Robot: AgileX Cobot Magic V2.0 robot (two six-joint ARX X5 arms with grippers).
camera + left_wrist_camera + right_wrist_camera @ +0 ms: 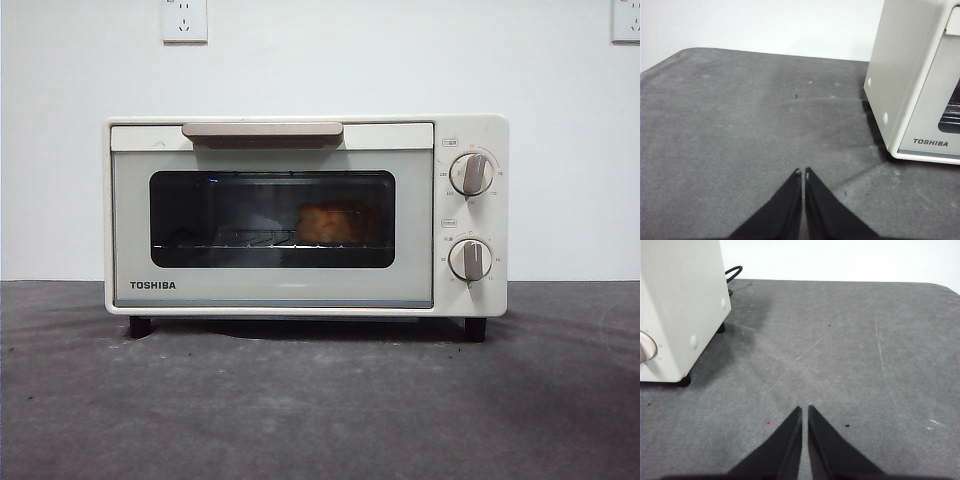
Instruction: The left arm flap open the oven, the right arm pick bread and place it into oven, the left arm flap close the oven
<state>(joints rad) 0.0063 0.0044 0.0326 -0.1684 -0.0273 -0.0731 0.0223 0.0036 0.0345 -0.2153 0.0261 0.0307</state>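
Note:
The cream-white TOSHIBA oven [300, 215] stands in the middle of the grey table with its door shut and its beige bar handle [262, 131] up. The golden-orange bread [330, 223] lies on the wire rack inside, behind the dark glass window, right of centre. My left gripper [803, 173] is shut and empty above the table, off the oven's left side [900, 75]. My right gripper [804, 410] is shut and empty above the table, off the oven's right side [680, 305]. Neither gripper shows in the front view.
Two round knobs [472, 174] sit on the oven's right panel. A black cable [734, 273] runs behind the oven. Wall sockets [184, 20] are on the white wall. Grey table mat [320, 410] spreads in front of the oven.

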